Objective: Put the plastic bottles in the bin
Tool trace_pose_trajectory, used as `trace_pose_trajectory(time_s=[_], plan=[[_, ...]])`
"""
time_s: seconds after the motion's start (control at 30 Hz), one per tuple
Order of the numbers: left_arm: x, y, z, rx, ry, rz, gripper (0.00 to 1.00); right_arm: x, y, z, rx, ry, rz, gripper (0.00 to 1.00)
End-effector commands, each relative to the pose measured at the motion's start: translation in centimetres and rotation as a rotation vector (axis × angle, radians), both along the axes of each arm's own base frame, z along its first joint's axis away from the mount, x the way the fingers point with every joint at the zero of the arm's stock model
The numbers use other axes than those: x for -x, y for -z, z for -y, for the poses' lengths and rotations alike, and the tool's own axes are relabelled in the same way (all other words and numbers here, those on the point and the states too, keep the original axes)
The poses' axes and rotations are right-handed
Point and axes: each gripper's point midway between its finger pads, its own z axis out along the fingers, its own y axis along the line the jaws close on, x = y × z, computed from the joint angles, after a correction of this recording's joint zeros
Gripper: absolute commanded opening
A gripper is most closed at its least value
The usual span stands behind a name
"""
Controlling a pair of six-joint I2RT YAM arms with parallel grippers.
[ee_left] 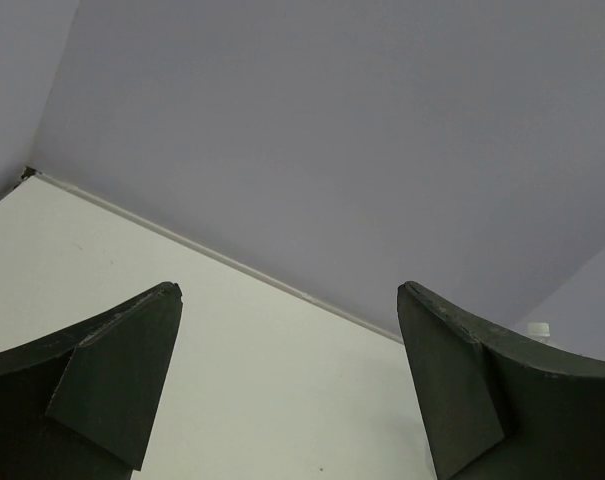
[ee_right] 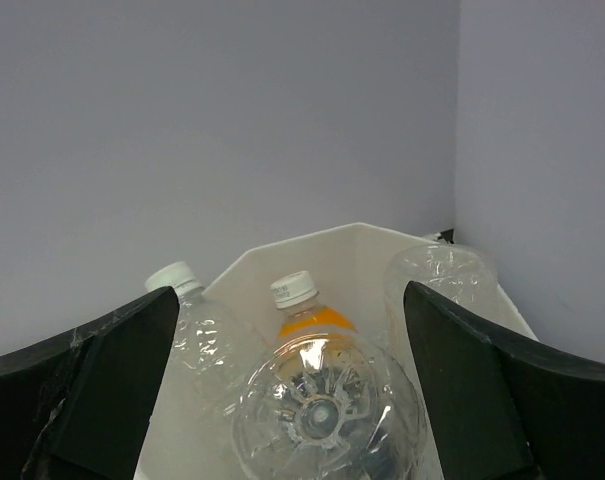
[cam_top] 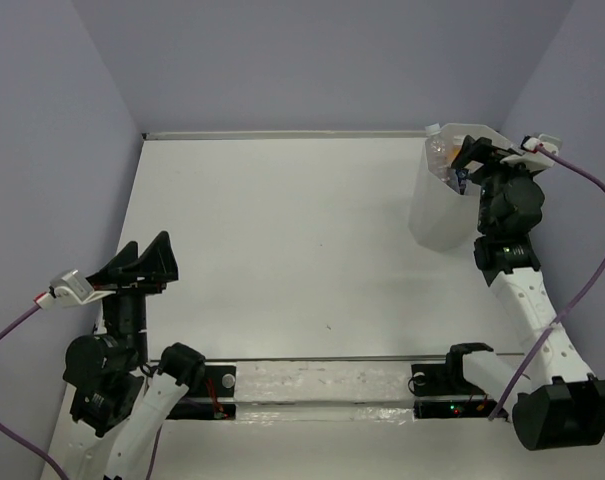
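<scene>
The table (cam_top: pixel 282 250) shows no loose bottle, so the job looks done or nearly so; the one bin (cam_top: pixel 432 215) stands at its far right corner; right gripper (cam_top: pixel 474 158) gapes wide and empty above it; left gripper (cam_top: pixel 148 245) wide, empty, by its base; four plastic bottles (ee_right: pixel 327 410) countable inside, one orange-filled.

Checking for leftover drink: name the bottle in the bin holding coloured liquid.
The middle white-capped bottle, behind the bottom-up clear bottle: orange liquid fills its shoulder; the rest look clear.

top: above, behind arms (cam_top: pixel 132 400) | left wrist: toward far wall (ee_left: pixel 332 120) | right wrist: close over bin (ee_right: pixel 334 250)
</scene>
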Motion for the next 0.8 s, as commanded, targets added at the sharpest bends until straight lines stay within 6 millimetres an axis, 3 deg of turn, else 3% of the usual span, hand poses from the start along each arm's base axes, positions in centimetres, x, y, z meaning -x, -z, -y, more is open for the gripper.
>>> trace_pose_trajectory(time_s=[0.0, 0.1, 0.17, 0.27, 0.43, 0.47, 0.53, 0.67, 0.77], plan=[[-0.7, -0.4, 0.1, -0.019, -0.015, -0.004, 0.99, 2.5, -3.7, -0.3, -0.090, -0.034, 0.090, 1.00], [-1.3, -0.2, 0.7, -0.036, -0.001, -0.022, 0.99, 4.7, -5.5, -1.2, -0.120, -0.096, 0.132, 1.00], [-1.6, -0.1, 1.1, -0.046, 0.011, -0.032, 0.99, 6.5, -7.4, -3.1, -0.104, -0.206, 0.173, 1.00], [-2.2, 0.1, 1.9, -0.069, 0.036, -0.049, 0.99, 8.7, -8.3, -4.1, -0.142, -0.276, 0.175, 1.00], [-2.7, -0.4, 4.3, -0.101, 0.145, -0.059, 0.99, 14.9, -10.2, -6.0, -0.181, -0.414, 0.240, 1.00], [-2.4, -1.3, 4.5, -0.096, 0.164, -0.038, 0.99, 16.0, -10.4, -6.5, -0.174, -0.443, 0.258, 1.00], [-2.5, -2.1, 5.7, -0.090, 0.223, -0.029, 0.99, 18.7, -9.8, -7.6, -0.179, -0.519, 0.261, 1.00], [-1.4, -5.8, 8.1, -0.072, 0.361, 0.080, 0.99, 23.1, -8.4, -9.3, -0.192, -0.645, 0.291, 1.00], [-1.9, -6.5, 9.4, -0.059, 0.417, 0.097, 0.99, 25.4, -6.9, -9.8, -0.189, -0.688, 0.318, 1.00]])
